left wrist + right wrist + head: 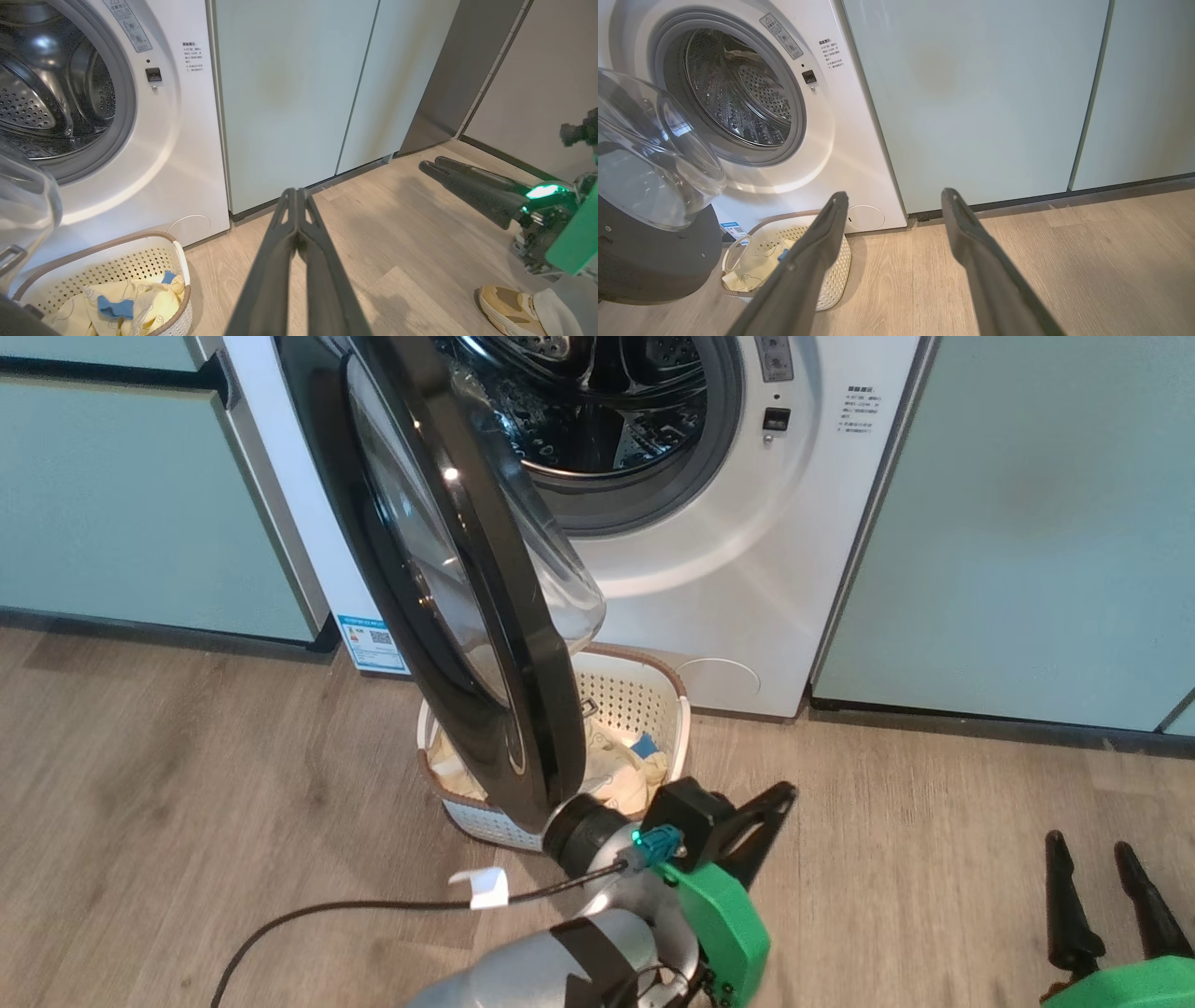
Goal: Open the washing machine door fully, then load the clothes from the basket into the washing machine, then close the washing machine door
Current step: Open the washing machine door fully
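Clothes (pixel 135 298), soft, light and limp, lie in the basket (pixel 635 695) on the floor (pixel 187 803) under the swung-out washing machine door (pixel 541 709), so you pinch a raised fold with your wide-spread right tool (pixel 1088 847), while your left tool (pixel 295 193) is pressed shut and empty.

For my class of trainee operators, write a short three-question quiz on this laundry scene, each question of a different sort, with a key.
1. True or false: the washing machine door stands open.
2. Where do the clothes lie? A in the drum; B in the basket; C on the floor.
3. Fill in: the ___ claw has its fingers pressed together.
Key: 1 true. 2 B. 3 left: the left claw is shut, the right claw is open.
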